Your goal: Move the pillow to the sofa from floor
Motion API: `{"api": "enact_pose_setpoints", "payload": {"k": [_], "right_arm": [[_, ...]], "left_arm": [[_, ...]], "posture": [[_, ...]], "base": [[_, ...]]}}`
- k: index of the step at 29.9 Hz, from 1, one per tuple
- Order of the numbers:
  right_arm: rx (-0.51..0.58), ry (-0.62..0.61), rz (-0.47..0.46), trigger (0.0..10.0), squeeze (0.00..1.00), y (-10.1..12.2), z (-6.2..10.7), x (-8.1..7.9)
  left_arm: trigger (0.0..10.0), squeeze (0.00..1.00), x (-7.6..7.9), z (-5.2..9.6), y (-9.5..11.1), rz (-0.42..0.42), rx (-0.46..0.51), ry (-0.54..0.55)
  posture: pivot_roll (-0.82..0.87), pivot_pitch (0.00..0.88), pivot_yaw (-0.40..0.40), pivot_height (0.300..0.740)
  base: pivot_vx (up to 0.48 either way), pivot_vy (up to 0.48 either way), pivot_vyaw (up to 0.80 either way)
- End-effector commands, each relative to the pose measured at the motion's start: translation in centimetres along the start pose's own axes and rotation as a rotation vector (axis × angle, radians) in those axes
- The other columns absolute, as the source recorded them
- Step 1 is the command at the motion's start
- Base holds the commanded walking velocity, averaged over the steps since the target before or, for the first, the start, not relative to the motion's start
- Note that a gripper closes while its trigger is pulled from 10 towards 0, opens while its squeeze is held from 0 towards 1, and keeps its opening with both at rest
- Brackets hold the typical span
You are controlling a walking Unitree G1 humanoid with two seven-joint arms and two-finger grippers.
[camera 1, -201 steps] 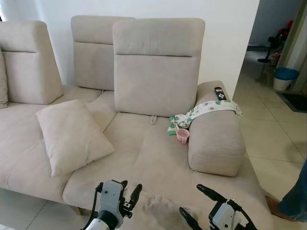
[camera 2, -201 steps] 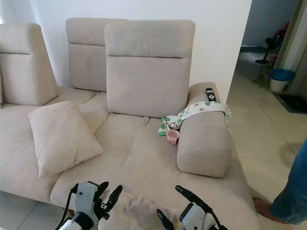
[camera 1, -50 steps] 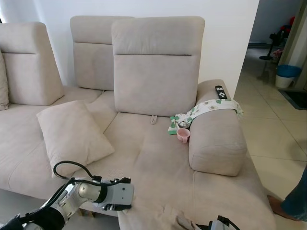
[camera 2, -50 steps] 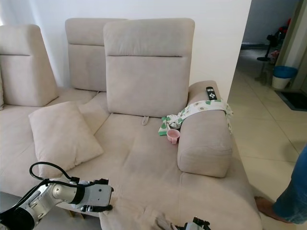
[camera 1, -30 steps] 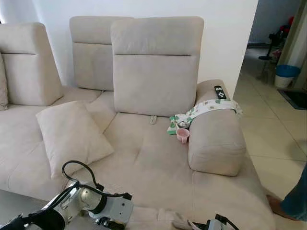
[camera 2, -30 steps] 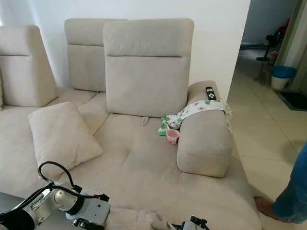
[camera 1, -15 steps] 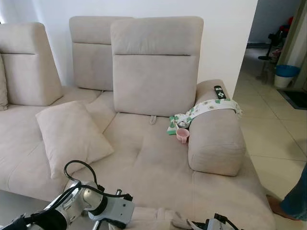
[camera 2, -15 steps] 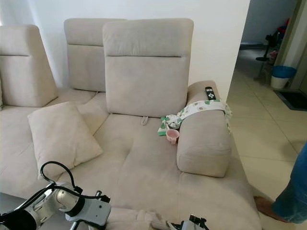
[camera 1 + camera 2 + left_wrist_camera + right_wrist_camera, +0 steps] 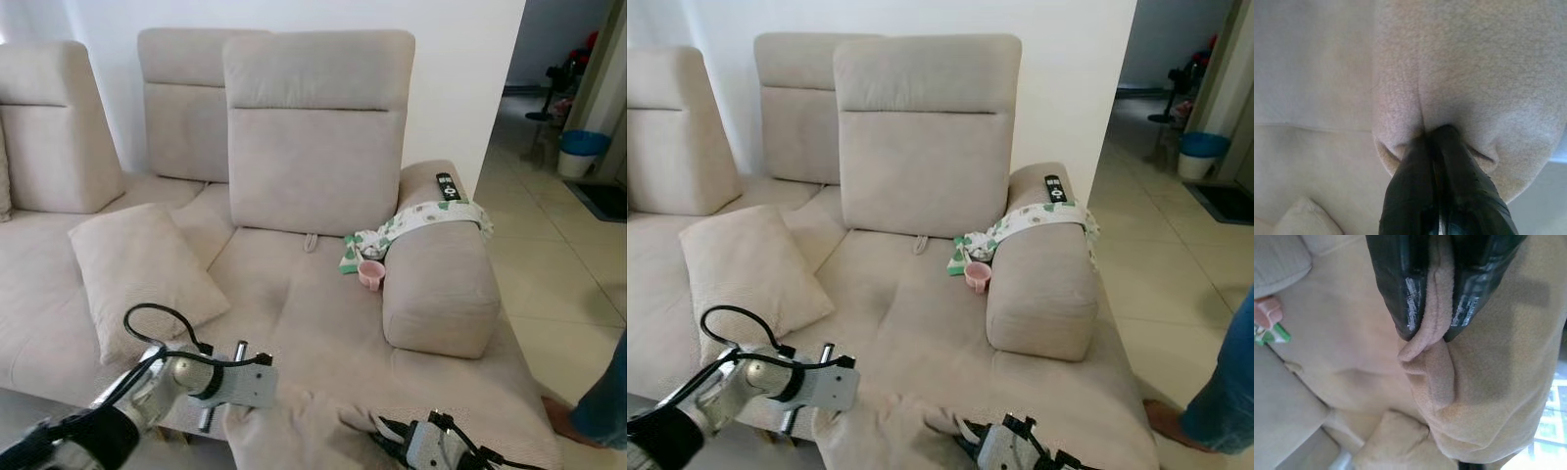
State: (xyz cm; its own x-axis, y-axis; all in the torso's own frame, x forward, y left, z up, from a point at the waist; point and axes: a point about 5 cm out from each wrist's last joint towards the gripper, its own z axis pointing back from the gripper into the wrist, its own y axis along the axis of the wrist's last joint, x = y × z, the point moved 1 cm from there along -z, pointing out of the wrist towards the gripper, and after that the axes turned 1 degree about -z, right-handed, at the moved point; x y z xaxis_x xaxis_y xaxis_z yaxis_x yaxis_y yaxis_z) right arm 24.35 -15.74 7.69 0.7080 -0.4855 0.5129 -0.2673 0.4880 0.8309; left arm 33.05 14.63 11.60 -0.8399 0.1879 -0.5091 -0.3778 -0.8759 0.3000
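Pillow [image 9: 294, 431] is being held up over the front edge of the sofa [image 9: 333, 323] at the bottom of the eye views, pinched from both sides, though there the grips themselves are being hidden by fabric and wrist housings. Things are being shown way better in the wrist views: the left gripper [image 9: 1437, 134] is being seen with its black fingers [image 9: 1413, 186] pressed nearly together, a fold of beige pillow cloth squeezed at the tips, while the right gripper [image 9: 1432, 335] is being shown clamped just as tight on a ridge of fabric that is being bunched up between its two fingers [image 9: 1400, 289]. Sofa seat and a second cushion [image 9: 137, 274] lying on the seat to the left are also being picked up in the background of those wrist shots. Further back, a pink cup [image 9: 371, 275] is being propped against the armrest [image 9: 441, 284], next to a green-and-white patterned cloth [image 9: 421, 220] being draped over it, with a black remote [image 9: 447, 187] lying on top. A person's leg in blue trousers [image 9: 602, 401] is being caught at the right edge, standing on the tiled floor [image 9: 558, 284].
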Motion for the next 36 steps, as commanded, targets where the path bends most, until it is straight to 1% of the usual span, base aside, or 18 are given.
{"api": "enact_pose_setpoints", "payload": {"k": [1,2,8,10,11,12,13,14,15,18,19,20,26,27,29,31,35,36], "right_arm": [[0.048,-0.014,0.013,10.0,0.00,1.0,-0.4,0.3],[0.040,-0.010,0.011,10.0,0.00,0.8,-0.4,0.2],[0.014,-0.003,0.008,10.0,0.00,0.3,-0.1,-0.3],[0.012,-0.003,0.007,10.0,0.00,0.3,-0.1,-0.3],[0.009,-0.004,0.006,10.0,0.00,0.3,0.0,-0.4],[0.009,-0.004,0.006,10.0,0.00,0.3,0.0,-0.4],[0.005,-0.003,0.008,10.0,0.00,0.2,0.0,-0.4],[0.005,-0.003,0.008,10.0,0.00,0.2,0.0,-0.4],[-0.001,-0.003,0.010,10.0,0.00,0.1,0.1,-0.5],[-0.003,-0.003,0.010,10.0,0.00,0.1,0.1,-0.5],[-0.012,-0.003,0.011,10.0,0.00,-0.1,0.3,-0.5],[-0.014,-0.002,0.012,10.0,0.00,-0.2,0.3,-0.5],[-0.015,-0.002,0.009,10.0,0.00,-0.2,0.4,-0.6],[-0.015,-0.002,0.009,10.0,0.00,-0.2,0.4,-0.6],[-0.011,-0.001,0.010,10.0,0.00,0.0,0.2,-0.6],[-0.007,-0.003,0.011,10.0,0.00,0.1,0.2,-0.7],[-0.007,-0.006,0.010,10.0,0.00,0.1,0.2,-0.7],[-0.007,-0.006,0.009,10.0,0.00,0.1,0.2,-0.7]], "left_arm": [[10.0,0.00,0.0,0.3,0.0,-0.024,-0.010,-0.007],[10.0,1.00,0.2,0.4,-0.2,-0.020,0.004,-0.025],[10.0,1.00,0.9,0.6,-0.3,-0.003,0.037,-0.095],[10.0,1.00,1.0,0.6,-0.2,-0.002,0.037,-0.099],[10.0,1.00,0.5,0.4,-0.3,-0.036,-0.001,-0.057],[10.0,1.00,0.5,0.4,-0.3,-0.036,-0.001,-0.057],[10.0,0.00,0.6,0.5,-0.7,-0.054,-0.040,-0.073],[10.0,0.00,0.6,0.5,-0.7,-0.054,-0.040,-0.073],[10.0,0.00,1.2,1.0,-1.7,-0.057,-0.100,-0.131],[10.0,0.00,1.4,1.3,-2.0,-0.056,-0.118,-0.156],[10.0,0.00,2.1,2.2,-2.9,-0.052,-0.163,-0.212],[10.0,0.00,2.3,2.5,-3.2,-0.052,-0.178,-0.228],[10.0,0.00,2.7,3.1,-4.0,-0.054,-0.208,-0.266],[10.0,0.00,2.7,3.1,-4.0,-0.054,-0.208,-0.266],[10.0,0.00,3.2,2.5,-4.0,-0.045,-0.198,-0.291],[10.0,0.00,3.6,1.8,-3.5,-0.034,-0.173,-0.301],[10.0,0.00,3.7,1.4,-2.7,-0.027,-0.145,-0.297],[10.0,0.00,3.8,1.0,-2.3,-0.021,-0.132,-0.294]], "posture": [[-0.03,0.000,0.039,0.550],[-0.03,0.000,0.038,0.550],[-0.04,0.000,0.040,0.550],[-0.04,0.000,0.040,0.550],[-0.04,0.000,0.040,0.550],[-0.04,0.000,0.040,0.550],[-0.04,0.000,0.039,0.550],[-0.04,0.000,0.039,0.550],[-0.04,0.000,0.038,0.550],[-0.04,0.000,0.038,0.550],[-0.04,0.000,0.038,0.550],[-0.04,0.000,0.038,0.550],[-0.04,0.000,0.037,0.550],[-0.04,0.000,0.037,0.550],[-0.04,0.000,0.041,0.550],[-0.04,0.000,0.041,0.550],[-0.05,0.000,0.043,0.550],[-0.05,0.000,0.043,0.550]], "base": [[0.000,0.000,0.00],[0.000,0.000,0.00],[0.000,0.000,0.00],[0.000,0.000,0.00],[0.000,0.000,0.00],[0.000,0.000,0.00],[0.000,0.000,0.00],[0.000,0.000,0.00],[0.000,0.000,0.00],[0.000,0.000,0.00],[0.000,0.000,0.00],[0.000,0.000,0.00],[0.000,0.000,0.00],[0.000,0.000,0.00],[0.000,0.000,0.00],[0.000,0.000,0.00],[0.000,0.000,0.00],[0.000,0.000,0.00]]}}
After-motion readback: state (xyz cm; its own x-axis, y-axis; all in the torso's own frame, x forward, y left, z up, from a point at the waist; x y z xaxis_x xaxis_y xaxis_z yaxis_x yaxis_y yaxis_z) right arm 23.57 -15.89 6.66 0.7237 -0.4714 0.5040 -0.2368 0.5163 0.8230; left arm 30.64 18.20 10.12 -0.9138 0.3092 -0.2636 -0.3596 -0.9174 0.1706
